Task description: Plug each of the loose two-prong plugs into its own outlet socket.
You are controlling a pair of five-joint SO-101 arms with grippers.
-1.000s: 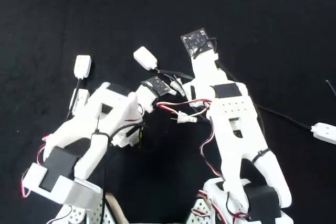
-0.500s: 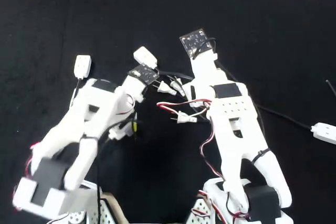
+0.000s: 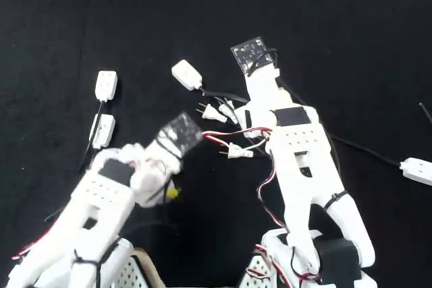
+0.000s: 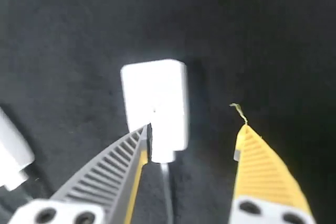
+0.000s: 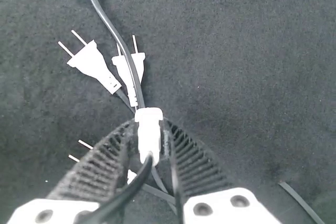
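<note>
No insertion is evident; all mating appears outstanding. A white moulded two-prong plug (image 5: 89, 59) and a second white plug (image 5: 128, 66) lie loose on the black felt-like worktop (image 3: 351, 45), thin metal prongs bare, near a rounded white socket block (image 3: 185, 73). The right end effector (image 5: 149, 129) is clenched on a small white moulded body (image 5: 149, 140), apparently a third plug, its prongs hidden. The left end effector (image 4: 194, 129), ribbed fingers spread and empty, hangs over a smooth white rectangular outlet socket (image 4: 155, 103).

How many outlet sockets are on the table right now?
4. The far-left socket; the near-left socket just in front of it; the middle socket farther back, near the centre; the right socket far off to the right. Others could lie hidden.
</note>
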